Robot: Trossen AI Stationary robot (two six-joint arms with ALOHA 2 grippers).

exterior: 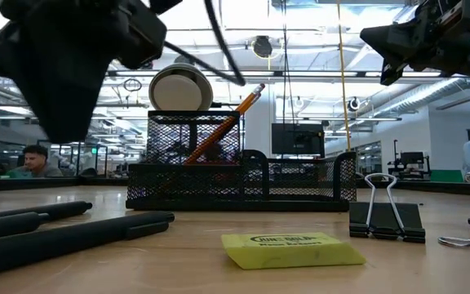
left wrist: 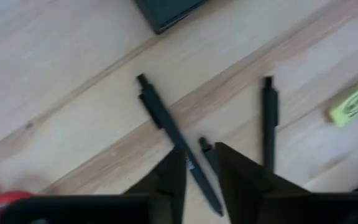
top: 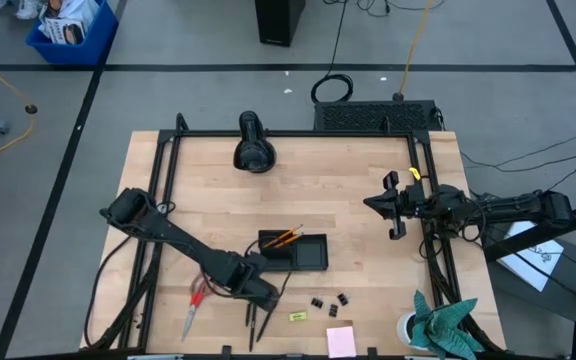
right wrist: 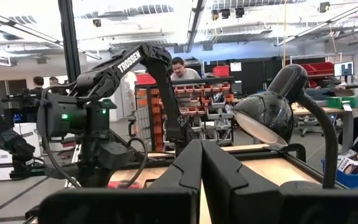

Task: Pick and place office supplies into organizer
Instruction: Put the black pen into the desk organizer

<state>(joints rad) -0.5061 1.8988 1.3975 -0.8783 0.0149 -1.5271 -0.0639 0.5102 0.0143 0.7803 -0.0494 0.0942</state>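
Left fingers (left wrist: pixel 197 167) slightly parted over black pens (left wrist: pixel 178 143), holding nothing, right fingers (right wrist: pixel 201 163) pressed together.

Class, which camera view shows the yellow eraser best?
The low view: the yellow eraser lies close up, its printed top readable. The high view shows a tiny yellow speck; the left wrist view catches it at the edge; the right wrist view misses it.

Pale, smooth wooden table (top: pixel 368 210); black wire-mesh organizer (exterior: pixel 235 175); matt black pens (left wrist: pixel 178 140); shiny metal binder clip (exterior: pixel 386 214) handles.
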